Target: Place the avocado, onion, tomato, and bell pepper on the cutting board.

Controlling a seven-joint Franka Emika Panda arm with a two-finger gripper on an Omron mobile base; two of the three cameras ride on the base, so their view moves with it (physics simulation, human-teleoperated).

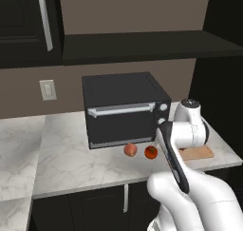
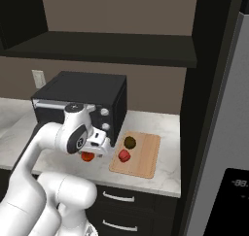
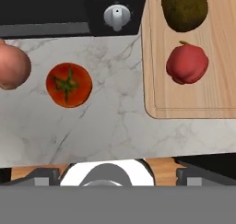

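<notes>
cutting board (image 3: 193, 96): light tan wood, flat on the marble worktop (image 3: 115, 126) just right of the black toaster oven (image 2: 80, 96); from the left base camera you just catch a sliver of it behind the arm

avocado (image 3: 184, 8): on the board, at the end nearest the wall; dull olive-brown, sitting by itself

bell pepper (image 3: 186, 64): red one, also on the board, just in front of the avocado and not touching it

tomato (image 3: 69, 85): orange-red with the dark green star on top, on the bare worktop in front of the oven, off the board with a strip of marble in between

onion (image 3: 13, 66): pale peachy ball, on the worktop next to the tomato on the side away from the board, close but there's a small gap

end effector (image 2: 95, 150): hanging over the worktop in front of the oven, to the right of the tomato, toward the board, pointing straight down; jaws spread wide, nothing in them

oven knob (image 3: 116, 16): white dial on the oven front, right by the board's edge in the hand cam

so far: two on the board, two off it
</notes>
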